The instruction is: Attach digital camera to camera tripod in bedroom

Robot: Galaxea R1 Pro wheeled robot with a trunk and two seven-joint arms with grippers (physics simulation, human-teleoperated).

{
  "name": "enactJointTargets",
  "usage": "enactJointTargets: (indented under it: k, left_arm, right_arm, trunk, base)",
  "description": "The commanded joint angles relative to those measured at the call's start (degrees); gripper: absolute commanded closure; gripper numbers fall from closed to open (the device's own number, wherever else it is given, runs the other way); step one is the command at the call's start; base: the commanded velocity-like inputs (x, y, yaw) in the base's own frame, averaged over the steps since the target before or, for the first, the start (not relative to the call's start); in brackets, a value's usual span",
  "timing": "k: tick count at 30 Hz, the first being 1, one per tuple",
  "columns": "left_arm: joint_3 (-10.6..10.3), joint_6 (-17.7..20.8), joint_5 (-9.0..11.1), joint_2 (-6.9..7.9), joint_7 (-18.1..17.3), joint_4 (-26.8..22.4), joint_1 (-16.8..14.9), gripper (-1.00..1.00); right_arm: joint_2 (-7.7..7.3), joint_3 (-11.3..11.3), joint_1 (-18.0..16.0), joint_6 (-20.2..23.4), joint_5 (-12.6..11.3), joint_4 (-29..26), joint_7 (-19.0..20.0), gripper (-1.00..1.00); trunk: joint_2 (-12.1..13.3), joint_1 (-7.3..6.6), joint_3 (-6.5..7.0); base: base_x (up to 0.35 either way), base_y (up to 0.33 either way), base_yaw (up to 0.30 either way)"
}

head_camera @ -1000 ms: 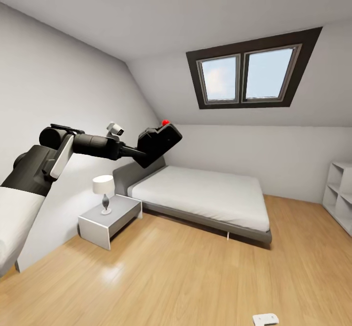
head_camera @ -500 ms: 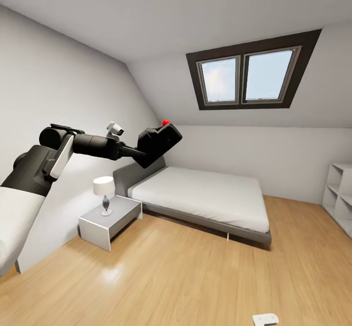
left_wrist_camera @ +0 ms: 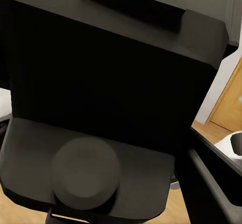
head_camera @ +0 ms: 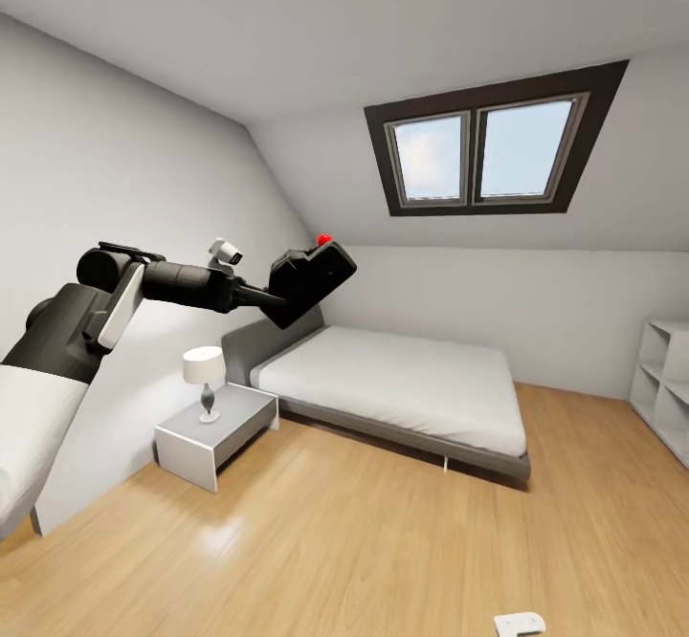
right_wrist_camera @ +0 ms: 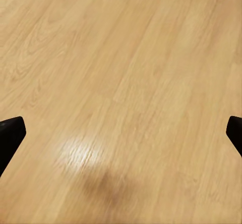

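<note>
I am in the bedroom, with its plank floor (head_camera: pixel 364 541) and pale walls. My left arm is raised at the left of the head view. Its gripper (head_camera: pixel 277 304) is shut on the digital camera (head_camera: pixel 314 281), a chunky black body with a red button (head_camera: pixel 324 238) on top. In the left wrist view the camera's dark body (left_wrist_camera: pixel 116 82) sits right against the lens, with a round knob (left_wrist_camera: pixel 85 171) on its near face. My right gripper (right_wrist_camera: pixel 122 133) hangs open over bare floor, its black fingertips (right_wrist_camera: pixel 10 133) far apart. The camera tripod is out of view.
A grey bed (head_camera: pixel 402 379) stands against the far wall under a dark-framed skylight (head_camera: pixel 483 144). A white nightstand (head_camera: pixel 230 431) with a lamp (head_camera: pixel 204 369) sits left of the bed. White shelves (head_camera: pixel 665 379) are at the right edge. A small white object (head_camera: pixel 520 624) lies at the bottom edge.
The head view has drifted by a few pixels, so the room sits slightly lower. The left arm and the camera hold the same pose.
</note>
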Motion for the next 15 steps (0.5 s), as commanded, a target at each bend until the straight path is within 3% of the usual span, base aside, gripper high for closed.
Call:
enactJointTargets:
  k: [1,6,15]
  left_arm:
    - [-0.1,0.5,0.2,0.05,-0.1,0.0,0.0,1.00]
    - [-0.1,0.5,0.2,0.05,-0.1,0.0,0.0,1.00]
    - [-0.1,0.5,0.2,0.05,-0.1,0.0,0.0,1.00]
  right_arm:
    - [0.02,0.5,-0.1,-0.3,-0.1,0.3,-0.2,-1.00]
    - [0.19,0.5,0.9,0.5,-0.1,0.3,-0.3,-1.00]
    - [0.38,0.5,8.7,1.4,0.0,0.4,-2.2,-1.00]
  trunk:
    - [0.4,-0.21,0.17]
    - [2.4,-1.31,1.07]
    - [6.0,-3.29,2.69]
  base:
    - [0.000,0.000,0.000]
    - [0.000,0.000,0.000]
    - [0.000,0.000,0.000]
